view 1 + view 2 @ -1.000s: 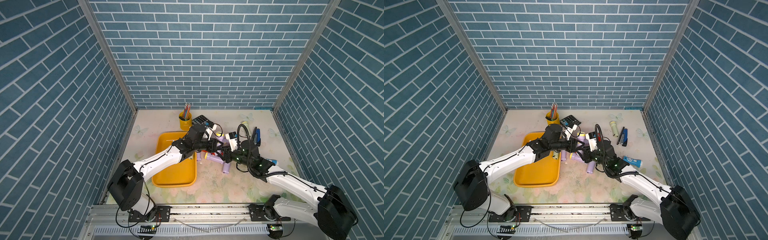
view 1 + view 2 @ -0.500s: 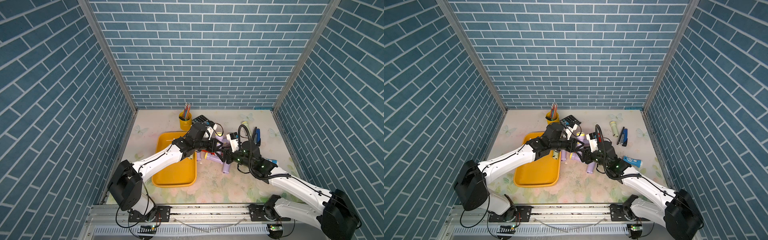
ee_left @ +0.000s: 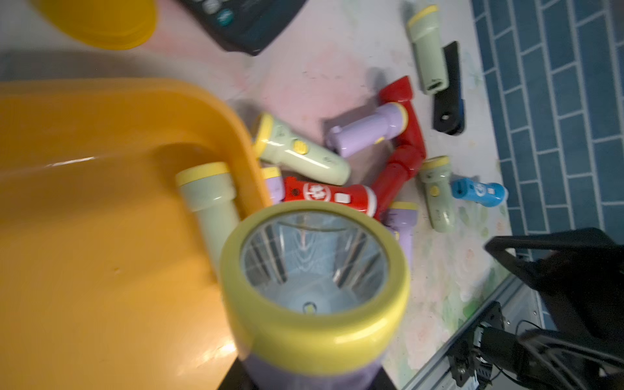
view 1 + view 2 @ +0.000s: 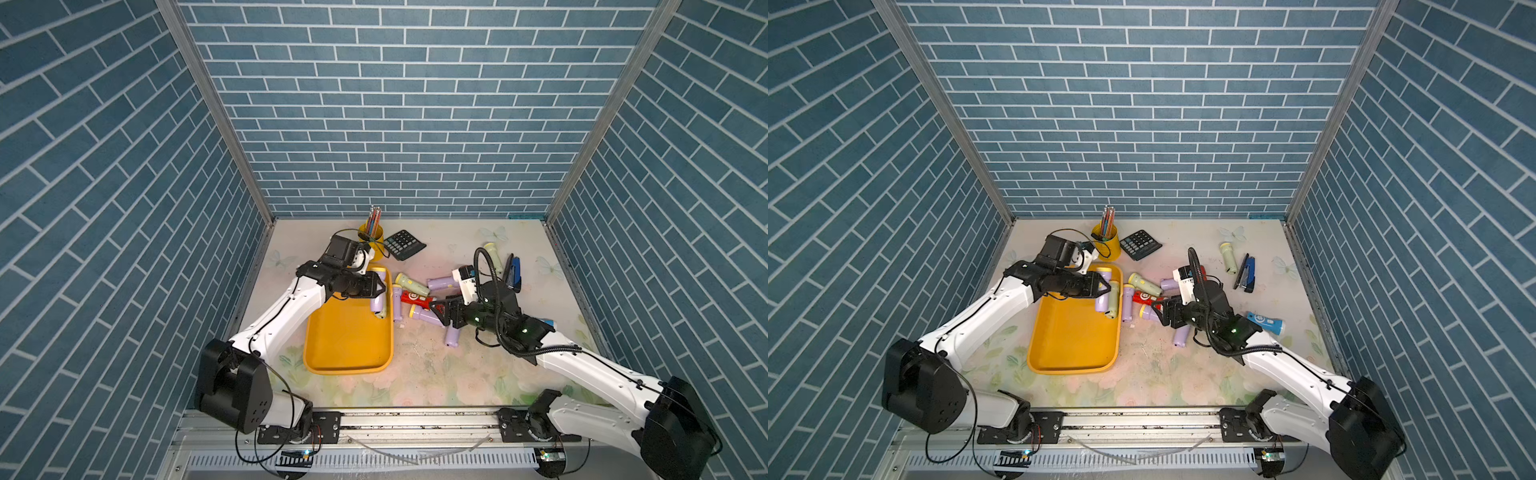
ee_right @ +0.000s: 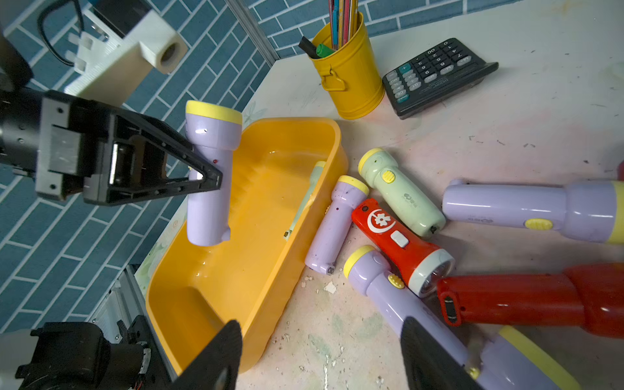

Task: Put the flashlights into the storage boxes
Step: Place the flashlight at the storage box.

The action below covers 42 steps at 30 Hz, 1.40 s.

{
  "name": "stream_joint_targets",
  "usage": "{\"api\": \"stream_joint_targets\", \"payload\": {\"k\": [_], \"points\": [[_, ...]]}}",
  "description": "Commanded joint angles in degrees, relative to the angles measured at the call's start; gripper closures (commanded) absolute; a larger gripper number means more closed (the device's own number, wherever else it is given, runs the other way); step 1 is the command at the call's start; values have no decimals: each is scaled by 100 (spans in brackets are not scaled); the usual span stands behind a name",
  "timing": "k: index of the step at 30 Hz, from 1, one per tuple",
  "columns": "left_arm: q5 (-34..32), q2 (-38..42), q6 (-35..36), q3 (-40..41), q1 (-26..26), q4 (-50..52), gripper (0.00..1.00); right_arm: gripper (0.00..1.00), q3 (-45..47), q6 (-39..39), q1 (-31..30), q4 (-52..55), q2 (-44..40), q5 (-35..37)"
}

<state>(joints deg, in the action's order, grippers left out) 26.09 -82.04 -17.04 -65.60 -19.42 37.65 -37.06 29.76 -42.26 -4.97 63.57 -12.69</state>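
Note:
My left gripper is shut on a lilac flashlight with a yellow head, held above the far end of the orange-yellow storage box. The head takes up the lower middle of the left wrist view. A pale green flashlight lies inside the box against its right wall. My right gripper is open over the mat, its fingers astride bare mat next to a lilac flashlight. Lilac, pale green and red flashlights lie piled between box and right gripper. A blue flashlight lies beside the right arm.
A yellow pencil cup and a black calculator stand behind the box. A blue-black stapler lies at the back right next to a lone pale green flashlight. Brick walls close in three sides.
The right gripper has opened and let go of the lilac flashlight. The left gripper has carried that flashlight leftward from the pile to above the box.

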Motion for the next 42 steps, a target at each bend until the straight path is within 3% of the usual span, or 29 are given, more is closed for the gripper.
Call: {"api": "stream_joint_targets", "payload": {"k": [1, 9, 19, 33, 42], "points": [[118, -328, 437, 66, 324, 737, 62, 26, -336, 144, 17, 61, 178, -197], [142, -1455, 680, -305, 768, 556, 62, 28, -493, 188, 25, 177, 401, -335], [511, -2597, 567, -872, 808, 305, 60, 29, -633, 117, 23, 251, 542, -384], [709, -2778, 181, -875, 808, -118, 50, 29, -479, 109, 25, 331, 393, -288], [357, -2376, 272, -752, 808, 52, 46, 29, -461, 136, 25, 457, 240, -205]]}}
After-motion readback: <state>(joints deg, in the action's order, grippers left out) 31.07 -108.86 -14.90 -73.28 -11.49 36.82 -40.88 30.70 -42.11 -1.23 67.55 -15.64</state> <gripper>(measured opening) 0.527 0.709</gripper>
